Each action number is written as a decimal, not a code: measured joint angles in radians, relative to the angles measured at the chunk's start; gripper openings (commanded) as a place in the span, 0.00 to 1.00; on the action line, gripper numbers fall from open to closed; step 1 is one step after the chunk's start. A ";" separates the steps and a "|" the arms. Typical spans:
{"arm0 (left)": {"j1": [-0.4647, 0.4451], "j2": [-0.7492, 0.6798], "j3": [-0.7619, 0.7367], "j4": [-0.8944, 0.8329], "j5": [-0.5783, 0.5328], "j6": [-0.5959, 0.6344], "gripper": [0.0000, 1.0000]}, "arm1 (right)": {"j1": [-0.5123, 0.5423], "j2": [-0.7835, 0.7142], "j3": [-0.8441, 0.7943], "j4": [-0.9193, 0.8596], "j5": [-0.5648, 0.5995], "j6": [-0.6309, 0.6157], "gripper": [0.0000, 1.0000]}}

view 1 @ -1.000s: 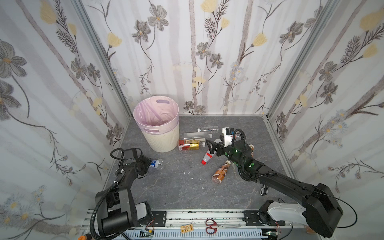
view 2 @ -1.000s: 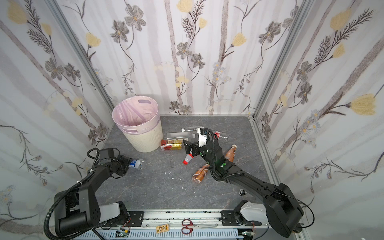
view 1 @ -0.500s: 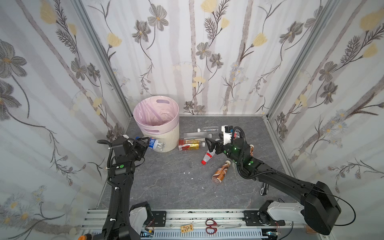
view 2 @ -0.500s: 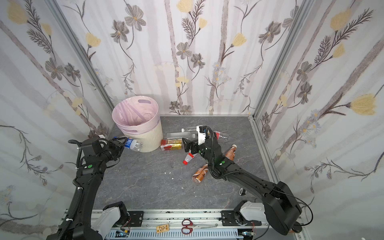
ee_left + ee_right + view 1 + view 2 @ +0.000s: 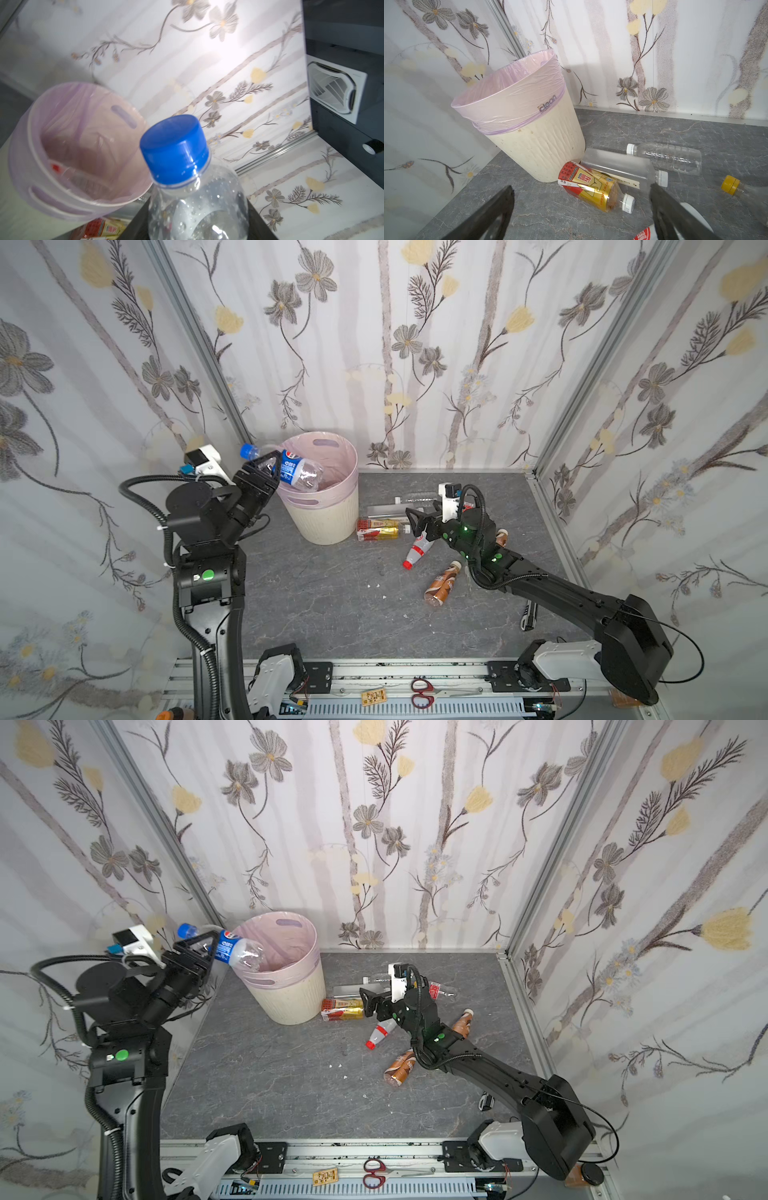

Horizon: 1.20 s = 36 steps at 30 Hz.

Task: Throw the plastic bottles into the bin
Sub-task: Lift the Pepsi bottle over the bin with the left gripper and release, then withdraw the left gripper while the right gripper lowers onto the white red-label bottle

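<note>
Over left side of bin mouth, in both top views: clear plastic bottle with blue cap and blue label, tilted, off tabletop, base above pink liner, cap pointing away from bin. Left gripper clamped on its neck end. Round cream-white ribbed plastic bin stood at back left of grey marbled tabletop. Beside bin base: amber bottle with gold-red label and white cap, lying flat. Right gripper had jaws wide apart, empty, just beside that bottle's cap end. Frosted square bottle lay behind it, touching.
</note>
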 measured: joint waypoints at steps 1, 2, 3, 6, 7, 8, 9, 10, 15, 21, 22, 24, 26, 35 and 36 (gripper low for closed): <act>-0.005 0.008 0.045 0.013 -0.008 0.010 0.57 | 0.000 0.003 0.006 0.000 0.000 0.000 1.00; -0.011 0.017 0.094 0.021 -0.021 0.024 0.57 | 0.000 0.006 0.013 -0.001 0.000 0.000 1.00; -0.012 0.028 0.133 0.040 -0.038 0.028 0.57 | 0.000 0.007 0.019 -0.002 -0.001 0.000 1.00; -0.012 0.085 0.161 0.100 -0.079 0.050 0.60 | 0.000 0.011 0.026 -0.002 -0.001 0.000 1.00; -0.013 0.109 0.150 0.117 -0.087 0.050 0.62 | 0.000 0.011 0.026 -0.004 -0.001 0.000 1.00; -0.014 0.148 0.126 0.137 -0.096 0.051 0.62 | 0.000 0.012 0.026 -0.006 -0.001 0.000 1.00; -0.014 0.193 0.095 0.147 -0.103 0.050 0.66 | 0.000 0.012 0.026 -0.007 -0.001 0.000 1.00; -0.014 0.233 0.070 0.145 -0.104 0.049 0.79 | 0.000 0.012 0.026 -0.007 -0.001 0.001 1.00; -0.119 0.315 0.008 0.010 -0.126 0.057 1.00 | 0.000 -0.011 0.019 -0.027 0.000 0.007 1.00; -0.172 0.173 0.079 0.103 -0.127 0.106 1.00 | 0.000 -0.021 0.007 -0.042 0.001 0.003 1.00; -0.185 0.163 0.079 0.109 -0.129 0.114 1.00 | 0.000 -0.018 0.007 -0.040 0.001 0.003 1.00; -0.215 0.143 0.067 0.108 -0.139 0.139 1.00 | 0.000 -0.009 0.007 -0.039 0.000 0.004 1.00; -0.242 0.131 0.037 0.104 -0.153 0.161 1.00 | 0.000 -0.004 0.007 -0.043 0.000 0.004 1.00; -0.577 0.150 -0.179 0.100 -0.319 0.294 1.00 | -0.002 0.031 0.051 -0.083 0.015 0.004 1.00; -0.636 0.166 -0.205 0.096 -0.353 0.313 1.00 | -0.005 0.039 0.063 -0.102 0.024 0.004 1.00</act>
